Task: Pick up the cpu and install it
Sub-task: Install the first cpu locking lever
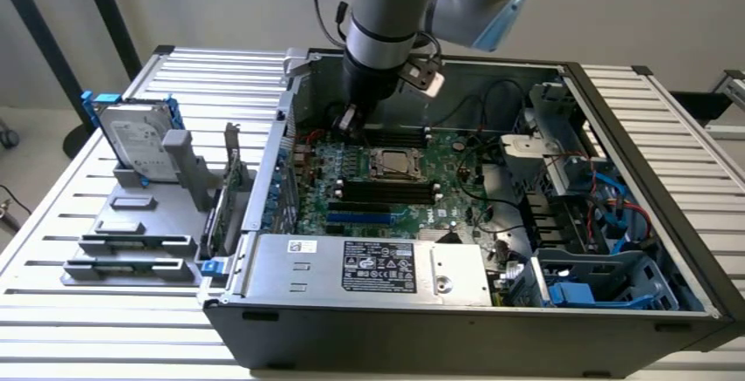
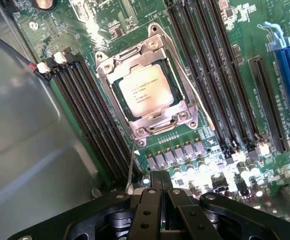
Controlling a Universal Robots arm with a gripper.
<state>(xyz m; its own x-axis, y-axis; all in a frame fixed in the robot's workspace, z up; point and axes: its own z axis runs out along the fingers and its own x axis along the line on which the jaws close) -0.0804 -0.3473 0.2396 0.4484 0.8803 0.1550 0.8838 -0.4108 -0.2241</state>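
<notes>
Inside the open computer case (image 1: 466, 316), which lies on its side on the slatted bench (image 1: 41, 250), the arm reaches down to the motherboard (image 1: 460, 198). The pincer (image 1: 347, 120) hangs close over the board at the far corner of the processor socket, on the exterior view's left of it.

The cpu (image 2: 146, 91) is not in the pincer. It lies flat in its socket, silver top up and printed lettering showing, and the metal load frame (image 2: 106, 67) sits around its edges. From how it lies, the chip looks seated, and the frame is there to press it evenly onto the contacts.

In the wrist view the pincer's two fingers (image 2: 152, 192) are drawn tight together with nothing visible between them, so it carries nothing. A narrow closed tip suits poking or pushing in the tight space between the socket and the black memory slots (image 2: 87, 112). A thin wire lever (image 2: 130, 167) runs from the socket's corner toward the fingertips; whether the tips touch it, and whether it is latched, cannot be told.

Outside the case, a hard drive in a blue bracket (image 1: 134, 141) stands upright in a grey holder (image 1: 128, 246), well apart from the work.
</notes>
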